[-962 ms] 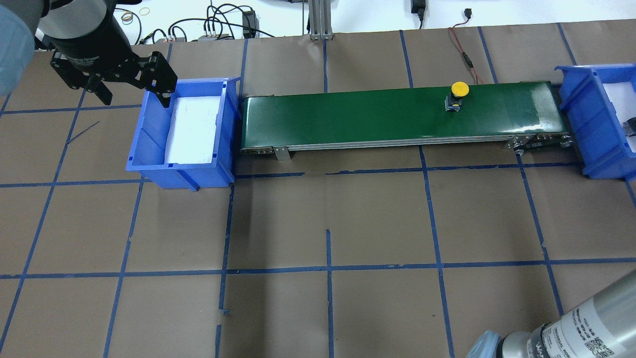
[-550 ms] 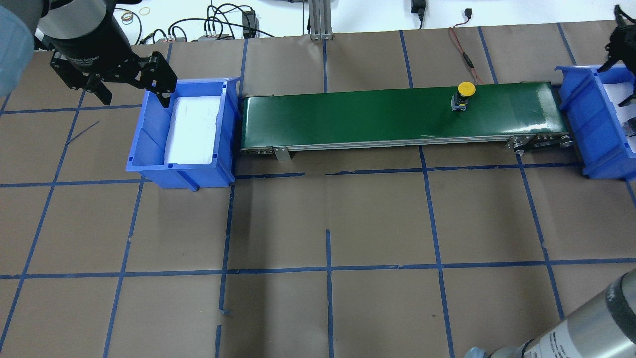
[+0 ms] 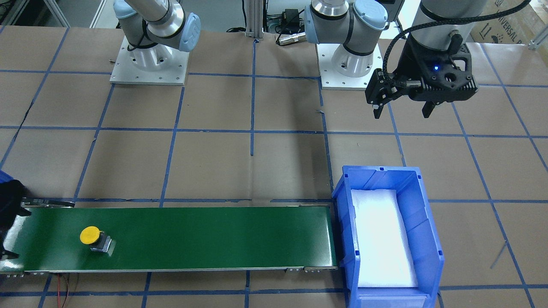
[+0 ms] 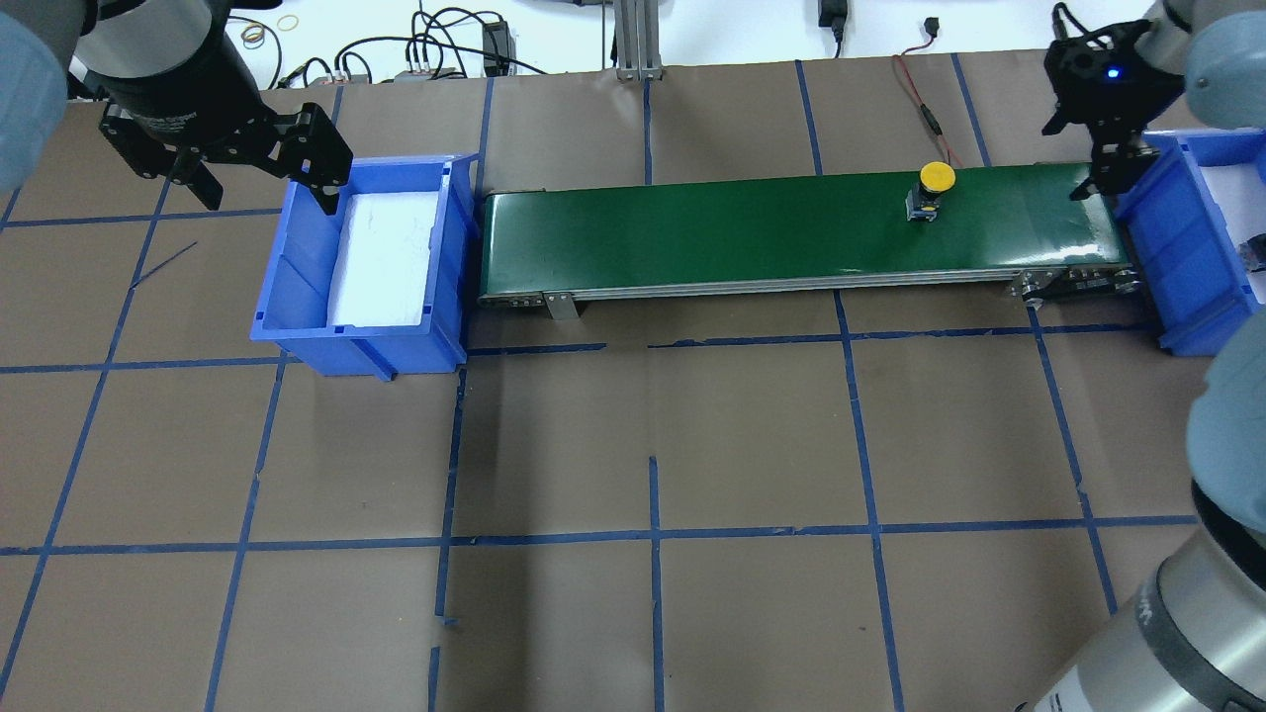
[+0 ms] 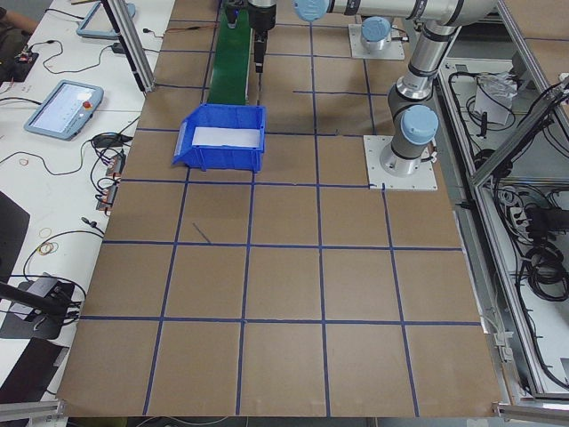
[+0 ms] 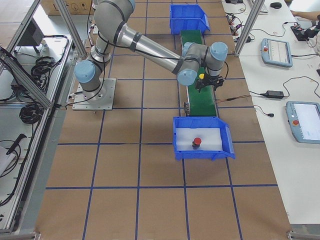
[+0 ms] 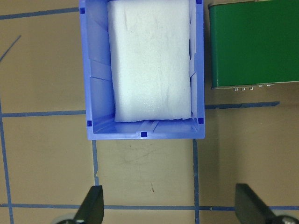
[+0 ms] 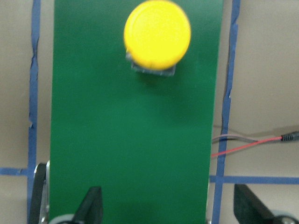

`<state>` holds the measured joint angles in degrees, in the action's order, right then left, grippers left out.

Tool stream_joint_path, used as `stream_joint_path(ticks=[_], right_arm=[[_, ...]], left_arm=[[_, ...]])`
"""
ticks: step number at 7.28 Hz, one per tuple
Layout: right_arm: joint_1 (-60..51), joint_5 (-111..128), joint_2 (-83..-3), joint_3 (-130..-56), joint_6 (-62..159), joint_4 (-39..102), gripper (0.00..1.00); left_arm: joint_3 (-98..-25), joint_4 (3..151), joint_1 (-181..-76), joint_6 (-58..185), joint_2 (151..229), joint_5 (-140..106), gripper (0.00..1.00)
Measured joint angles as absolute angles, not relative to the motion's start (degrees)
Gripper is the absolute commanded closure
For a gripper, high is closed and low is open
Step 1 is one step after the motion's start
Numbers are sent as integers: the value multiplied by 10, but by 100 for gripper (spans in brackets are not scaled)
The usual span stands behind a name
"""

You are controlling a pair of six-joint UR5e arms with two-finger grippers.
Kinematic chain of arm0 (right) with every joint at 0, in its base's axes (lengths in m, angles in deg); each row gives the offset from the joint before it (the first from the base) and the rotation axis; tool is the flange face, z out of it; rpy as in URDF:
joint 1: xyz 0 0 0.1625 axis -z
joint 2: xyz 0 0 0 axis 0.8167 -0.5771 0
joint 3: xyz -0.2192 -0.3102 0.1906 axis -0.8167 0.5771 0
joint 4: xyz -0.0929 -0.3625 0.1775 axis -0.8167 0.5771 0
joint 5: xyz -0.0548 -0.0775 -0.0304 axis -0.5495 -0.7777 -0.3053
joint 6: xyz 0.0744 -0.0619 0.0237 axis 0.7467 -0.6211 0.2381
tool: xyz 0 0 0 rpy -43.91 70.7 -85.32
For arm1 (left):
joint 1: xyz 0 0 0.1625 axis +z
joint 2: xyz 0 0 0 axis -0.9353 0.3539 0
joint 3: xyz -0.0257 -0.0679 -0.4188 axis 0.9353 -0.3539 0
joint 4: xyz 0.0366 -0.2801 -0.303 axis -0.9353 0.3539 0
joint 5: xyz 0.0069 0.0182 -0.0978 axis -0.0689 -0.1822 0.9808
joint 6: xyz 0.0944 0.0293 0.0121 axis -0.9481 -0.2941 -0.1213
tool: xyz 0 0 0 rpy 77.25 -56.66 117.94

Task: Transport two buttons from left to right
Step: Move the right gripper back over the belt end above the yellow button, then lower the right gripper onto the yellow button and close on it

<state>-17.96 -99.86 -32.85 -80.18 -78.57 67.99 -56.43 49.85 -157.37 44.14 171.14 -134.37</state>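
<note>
The yellow button (image 4: 935,183) (image 3: 90,236) (image 8: 157,35) stands on the green conveyor belt (image 4: 742,232) (image 3: 192,239), toward its right end. In the exterior right view the red button (image 6: 197,142) lies on white foam in the right blue bin (image 6: 176,140) (image 4: 1167,227). My right gripper (image 4: 1078,156) (image 8: 169,210) hangs open above the belt's right end, a short way beyond the yellow button, with nothing between its fingers. My left gripper (image 4: 265,193) (image 3: 402,113) (image 7: 170,205) is open and empty, above the outer rim of the left blue bin (image 4: 297,247) (image 7: 98,70), which holds only a white foam pad.
A red wire (image 4: 920,94) (image 8: 252,144) and other cables (image 4: 445,44) lie behind the conveyor. Blue tape marks a grid on the brown table. Both arm bases (image 3: 150,64) sit on the robot's side. Teach pendants (image 6: 276,52) lie on the side benches.
My right gripper has come in from the right edge to above the belt's right end. The yellow button has ridden further right on the belt. The left arm has not moved.
</note>
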Motion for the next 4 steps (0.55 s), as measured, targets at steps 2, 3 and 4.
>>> stream_joint_path(ticks=[2,3,4], right_arm=[[-202,-1006,-319,-796,-751,691,0],[-210,-1013,-317,-797,-733,692,0],[-218,-1025,-317,-800,-715,693,0]], left_arm=[[-564,499,-1573,442,1711,-1343,0],[-563,499,-1573,441,1711,-1343,0],[-563,499,-1574,441,1711,-1343,0]])
